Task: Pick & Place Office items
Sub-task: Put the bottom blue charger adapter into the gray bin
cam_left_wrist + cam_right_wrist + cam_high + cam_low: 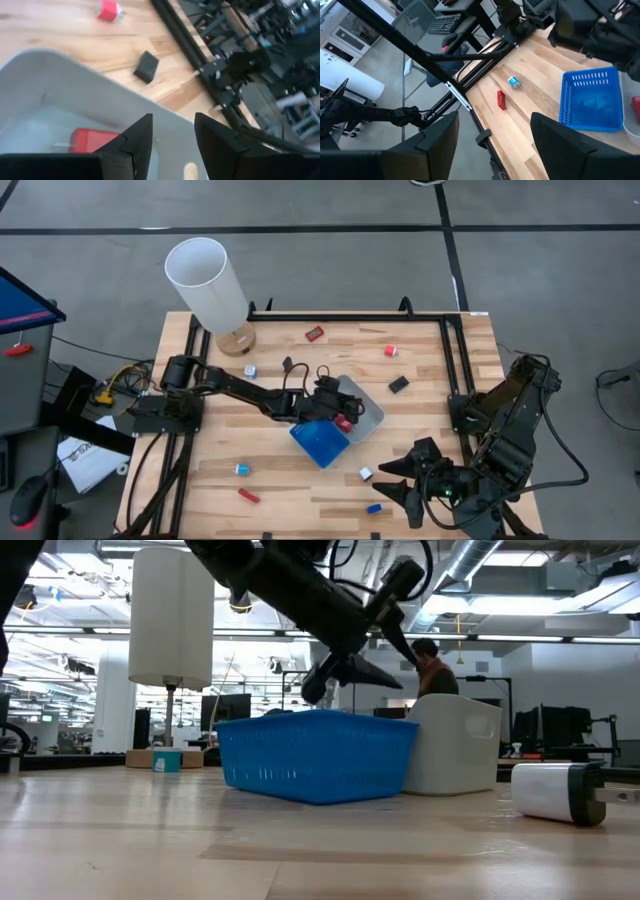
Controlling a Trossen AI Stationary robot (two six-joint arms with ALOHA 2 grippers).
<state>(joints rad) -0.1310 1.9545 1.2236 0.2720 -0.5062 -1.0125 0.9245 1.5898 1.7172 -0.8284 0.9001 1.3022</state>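
My left gripper [350, 412] hangs open over the clear-grey tray [372, 412], above its rim, with nothing between its fingers [141, 131]. A red office item [92, 140] lies on that tray's floor. The blue tray [320, 442] stands against the grey tray's near-left side. Small office items lie scattered on the table: a black one [146, 66] and a red one [108, 10] beyond the grey tray, and a red one [501, 99] and a blue-white one [514, 82] at the near left. My right gripper [390, 481] waits open, raised over the table's near right.
A tall white cylinder [208, 280] on a wooden base stands at the far left corner. More small pieces lie at the far edge [314, 333], left of centre [250, 370], and near my right gripper, one white [366, 474] and one blue [374, 508]. A black frame [448, 360] borders the table.
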